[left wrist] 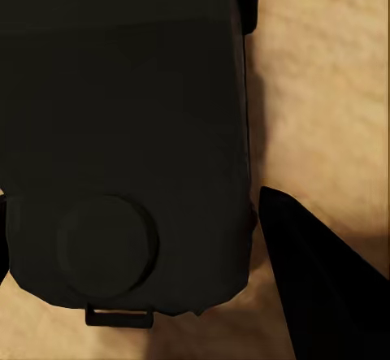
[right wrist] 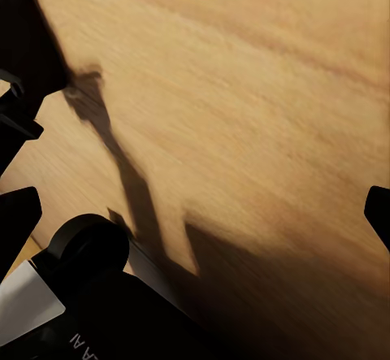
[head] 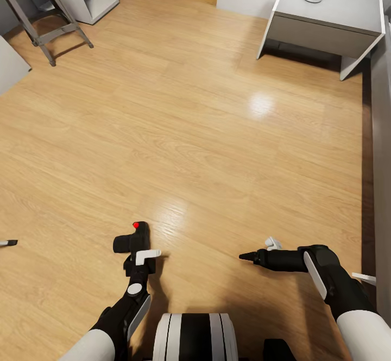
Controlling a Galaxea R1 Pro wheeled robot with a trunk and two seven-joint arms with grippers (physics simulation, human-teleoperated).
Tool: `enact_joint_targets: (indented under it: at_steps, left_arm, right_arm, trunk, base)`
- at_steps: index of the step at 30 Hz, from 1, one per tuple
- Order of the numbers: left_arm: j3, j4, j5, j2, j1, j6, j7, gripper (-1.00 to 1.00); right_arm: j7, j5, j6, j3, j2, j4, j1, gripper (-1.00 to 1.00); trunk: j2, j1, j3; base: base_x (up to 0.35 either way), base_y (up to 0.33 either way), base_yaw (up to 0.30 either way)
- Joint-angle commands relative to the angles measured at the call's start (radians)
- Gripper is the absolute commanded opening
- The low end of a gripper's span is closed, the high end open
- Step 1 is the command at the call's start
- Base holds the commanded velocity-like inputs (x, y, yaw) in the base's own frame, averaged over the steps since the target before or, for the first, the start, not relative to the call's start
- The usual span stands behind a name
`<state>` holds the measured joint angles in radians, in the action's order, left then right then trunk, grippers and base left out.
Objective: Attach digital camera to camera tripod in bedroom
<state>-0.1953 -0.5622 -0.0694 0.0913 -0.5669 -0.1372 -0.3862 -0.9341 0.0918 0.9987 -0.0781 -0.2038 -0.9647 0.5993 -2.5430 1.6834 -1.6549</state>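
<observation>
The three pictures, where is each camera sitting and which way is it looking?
Head view: up on the robot's head, looking forward and down at the wood floor; both arms show, the left tool holding the digital camera, the right tool empty.
Left wrist view: on the left arm, looking along its tool at the digital camera close up; one dark finger shows.
Right wrist view: on the right arm, aimed at the floor and the robot's shadow.
Head and left wrist views share the digital camera.
</observation>
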Motion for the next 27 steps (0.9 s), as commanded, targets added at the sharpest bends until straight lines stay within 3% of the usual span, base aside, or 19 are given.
enact_joint_targets:
  at_steps: [1,16,17,21,22,26,27]
  left_arm:
    - [-0.007,0.001,-0.004,-0.001,-0.001,-0.002,-0.008,-1.00]
    - [-0.009,-0.021,-0.004,0.007,-0.001,0.006,-0.009,-1.00]
    - [-0.039,-0.386,-0.027,0.083,-0.001,0.376,-0.024,-1.00]
    - [-0.087,-0.457,-0.061,0.083,-0.001,0.450,-0.025,-1.00]
    - [-0.116,-0.484,-0.088,0.083,-0.001,0.481,-0.028,-1.00]
    - [-0.177,-0.530,-0.158,0.083,-0.001,0.525,-0.054,-1.00]
    - [-0.206,-0.549,-0.198,0.083,-0.001,0.538,-0.083,-1.00]
  right_arm:
    - [0.003,0.008,0.008,0.000,0.000,0.000,0.000,1.00]
    - [0.003,0.008,0.008,0.000,0.000,0.000,0.000,1.00]
    - [0.001,0.008,0.008,-0.002,-0.003,0.000,0.000,1.00]
    - [0.001,0.008,0.008,-0.002,-0.003,0.000,0.000,1.00]
    - [0.001,0.008,0.008,-0.002,-0.003,0.000,0.000,1.00]
    - [-0.001,0.007,0.008,-0.002,-0.004,0.000,0.000,1.00]
    - [-0.002,0.007,0.009,-0.002,-0.004,0.000,0.000,1.00]
  trunk:
    - [0.000,0.000,0.000]
    - [0.000,0.000,0.000]
    - [0.000,0.000,0.000]
    - [0.000,0.000,0.000]
    - [0.000,0.000,0.000]
    - [0.000,0.000,0.000]
    - [0.000,0.000,0.000]
  base:
    - [0.000,0.000,0.000]
    - [0.000,0.000,0.000]
    - [0.000,0.000,0.000]
    - [0.000,0.000,0.000]
    - [0.000,0.000,0.000]
    - [0.000,0.000,0.000]
    - [0.000,0.000,0.000]
